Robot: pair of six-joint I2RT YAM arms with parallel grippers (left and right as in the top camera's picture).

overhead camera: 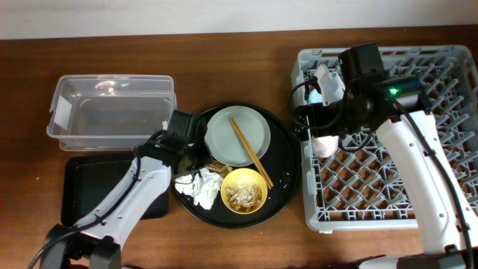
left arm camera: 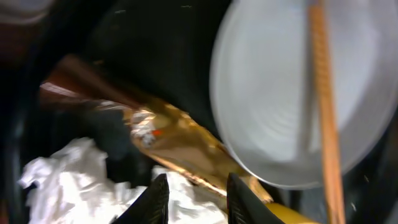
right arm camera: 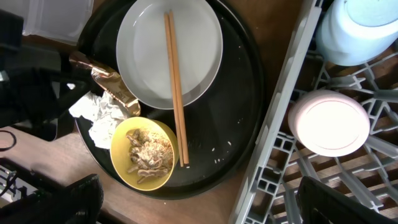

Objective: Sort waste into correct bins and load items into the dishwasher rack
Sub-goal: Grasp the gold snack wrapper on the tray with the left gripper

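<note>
On the round black tray (overhead camera: 284,175) lie a white plate (overhead camera: 237,134) with wooden chopsticks (overhead camera: 250,153) across it, a yellow bowl (overhead camera: 244,190) of beige food scraps (right arm camera: 144,155), crumpled tissues (overhead camera: 198,187) and a brown-and-gold wrapper (left arm camera: 180,140). My left gripper (left arm camera: 196,199) hangs open just over the tissues (left arm camera: 68,177) and the wrapper's near end, beside the plate (left arm camera: 280,93). My right gripper (right arm camera: 208,199) stands wide open and empty over the grey rack's left rim (right arm camera: 280,124). A pink cup (right arm camera: 329,121), upside down, and a light-blue cup (right arm camera: 360,28) sit in the rack (overhead camera: 388,149).
A clear plastic tub (overhead camera: 112,108) stands at the back left, with a shallow black rectangular tray (overhead camera: 82,187) in front of it. My left arm reaches over that tray's right end. Bare wood table (overhead camera: 246,67) lies behind the round tray.
</note>
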